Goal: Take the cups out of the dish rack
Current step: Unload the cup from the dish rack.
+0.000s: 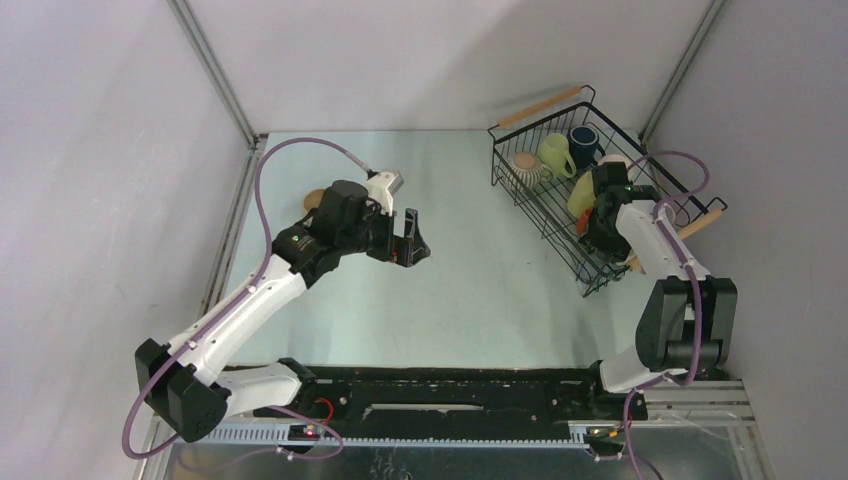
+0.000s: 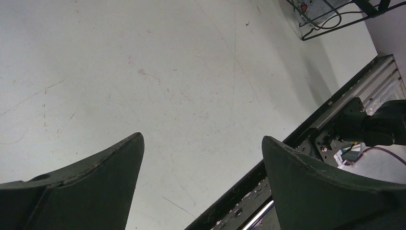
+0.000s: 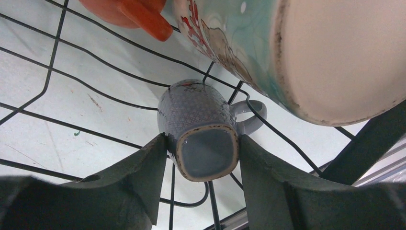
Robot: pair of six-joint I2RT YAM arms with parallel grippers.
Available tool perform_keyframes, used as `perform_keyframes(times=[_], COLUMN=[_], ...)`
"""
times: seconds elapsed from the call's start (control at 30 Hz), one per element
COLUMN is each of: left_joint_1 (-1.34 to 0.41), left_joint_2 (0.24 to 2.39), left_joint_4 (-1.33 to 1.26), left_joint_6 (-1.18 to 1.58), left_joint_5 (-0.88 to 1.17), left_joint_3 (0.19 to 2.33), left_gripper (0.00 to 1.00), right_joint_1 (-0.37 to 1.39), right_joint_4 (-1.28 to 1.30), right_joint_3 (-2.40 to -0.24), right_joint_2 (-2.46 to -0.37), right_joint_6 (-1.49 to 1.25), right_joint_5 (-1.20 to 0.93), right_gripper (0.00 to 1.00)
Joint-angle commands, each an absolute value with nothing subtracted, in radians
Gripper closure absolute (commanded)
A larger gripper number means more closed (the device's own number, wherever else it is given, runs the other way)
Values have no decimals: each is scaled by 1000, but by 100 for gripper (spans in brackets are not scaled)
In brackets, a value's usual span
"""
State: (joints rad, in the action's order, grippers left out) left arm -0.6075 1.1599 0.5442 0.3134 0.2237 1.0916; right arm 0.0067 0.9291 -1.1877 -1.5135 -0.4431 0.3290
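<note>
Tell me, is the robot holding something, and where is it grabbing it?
The right gripper pinches a small grey-blue mug by its sides near the base. The left gripper is open and empty.

The dish rack [image 1: 556, 222] is black wire with pale wooden handles. At its far end sit a pale yellow-green cup [image 1: 556, 155], a dark blue cup [image 1: 584, 145] and a ribbed beige cup [image 1: 525, 168]. The grey-blue mug [image 3: 201, 129] carries a fine crosshatch print. The teal cup [image 3: 239, 28] beside it has red figures and a cream base. The tabletop [image 1: 470, 280] is pale grey-green.
</note>
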Motion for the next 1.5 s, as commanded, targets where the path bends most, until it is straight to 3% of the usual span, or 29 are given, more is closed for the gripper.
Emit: perform_keyframes(times=[0.0,0.23,0.6,1.47], left_joint_1=[-616,-617,-616,-617], left_joint_2=[1164,1167,1178,1181], left_joint_4=[526,528,529,530], left_joint_6=[304,304,304,305], left_joint_5=[229,223,219,218], left_joint_3=[1060,1060,1060,1059], left_gripper=[0,0,0,0], right_joint_1=[21,30,15,8], right_joint_4=[894,868,854,764], right_joint_3=[-1190,-1209,-1256,-1235], right_joint_2=[-1523,-1519,-1487,-1452], right_joint_6=[-458,-495,-527,-551], right_joint_5=[241,192,177,172], right_gripper=[41,54,63,70])
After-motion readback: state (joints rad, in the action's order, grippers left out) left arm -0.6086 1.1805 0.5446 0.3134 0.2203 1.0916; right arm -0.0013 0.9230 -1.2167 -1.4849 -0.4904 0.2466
